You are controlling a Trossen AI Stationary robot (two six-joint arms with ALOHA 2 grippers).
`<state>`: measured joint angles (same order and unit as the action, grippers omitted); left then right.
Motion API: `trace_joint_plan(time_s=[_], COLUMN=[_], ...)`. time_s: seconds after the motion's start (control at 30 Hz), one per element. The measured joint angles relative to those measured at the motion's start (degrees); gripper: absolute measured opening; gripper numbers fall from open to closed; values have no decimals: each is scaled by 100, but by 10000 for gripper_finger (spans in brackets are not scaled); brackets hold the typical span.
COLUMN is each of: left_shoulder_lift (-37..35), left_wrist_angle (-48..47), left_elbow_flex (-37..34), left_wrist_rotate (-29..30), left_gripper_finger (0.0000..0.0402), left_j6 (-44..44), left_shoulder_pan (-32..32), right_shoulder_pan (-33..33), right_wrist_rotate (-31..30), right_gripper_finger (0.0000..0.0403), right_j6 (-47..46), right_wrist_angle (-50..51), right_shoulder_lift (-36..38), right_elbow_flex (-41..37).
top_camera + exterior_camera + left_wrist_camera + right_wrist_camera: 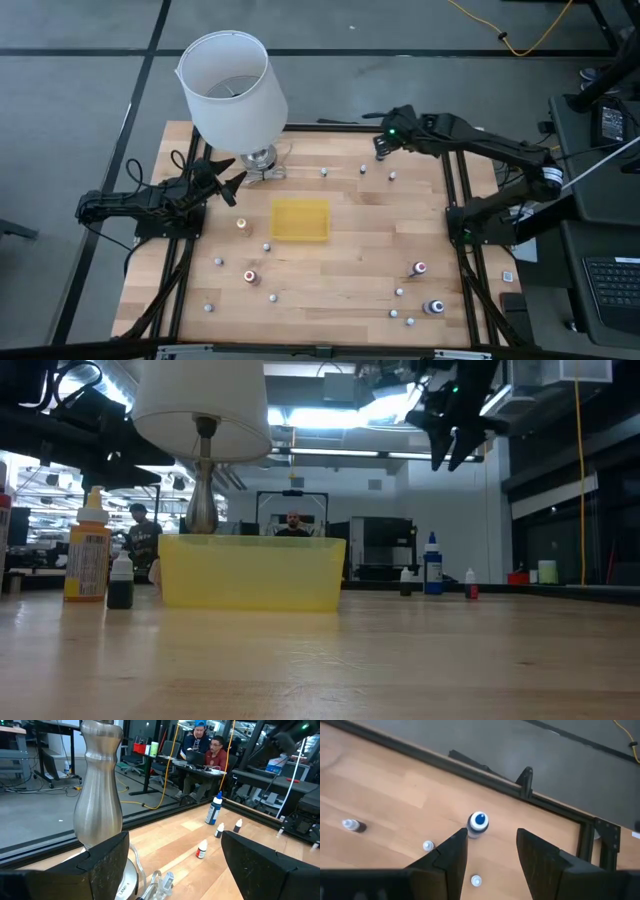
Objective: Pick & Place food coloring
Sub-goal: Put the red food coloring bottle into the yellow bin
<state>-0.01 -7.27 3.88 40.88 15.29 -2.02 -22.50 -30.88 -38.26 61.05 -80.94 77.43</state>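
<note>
Looks like the reach-for-a-bottle step, nothing picked up so far. Right gripper [490, 834] hanging high over the far right corner of the table as reckoned from the yellow tray [300, 219], fingers about half apart and empty, looking down on a blue-capped food coloring bottle [479, 821] standing upright close to the table's back rail.

To do it well: centre the fingers over that blue cap first, then drop straight down and close on the body below the cap. Probably worth opening a touch wider on the way down, since the tiny thing will likely tip if one finger nudges it first.

Around it: two small white-capped bottles [428, 845] just beside the blue one, near enough to get knocked by a sloppy descent. Plenty more scattered on the table – an orange-topped one [242, 226] just left of the tray, red-capped ones [249, 276] on the near side of the tray.

Left gripper [232, 180] parked left of the tray with fingers spread wide, empty, right up against the metal base of the lamp [232, 88]. Nothing between the right gripper and the tray but a few loose bottles – lift clear over them
</note>
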Motion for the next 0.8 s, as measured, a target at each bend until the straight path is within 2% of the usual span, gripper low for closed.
trace_joint_plan(time_s=[0.17, 0.53, 0.8], left_shoulder_lift=[0, 0, 0], left_wrist_angle=[0, 0, 0], left_elbow_flex=[0, 0, 0], left_wrist_rotate=[0, -1, -1], left_gripper_finger=[311, 311, 311], left_j6=[0, 0, 0], left_shoulder_pan=[0, 0, 0], right_shoulder_pan=[0, -1, -199], right_wrist_rotate=[147, 772, 961], right_gripper_finger=[171, 171, 171], right_j6=[-25, -476, -472], right_wrist_angle=[25, -1094, -1789], right_shoulder_lift=[-333, -366, -366], right_elbow_flex=[-150, -1768, -2455])
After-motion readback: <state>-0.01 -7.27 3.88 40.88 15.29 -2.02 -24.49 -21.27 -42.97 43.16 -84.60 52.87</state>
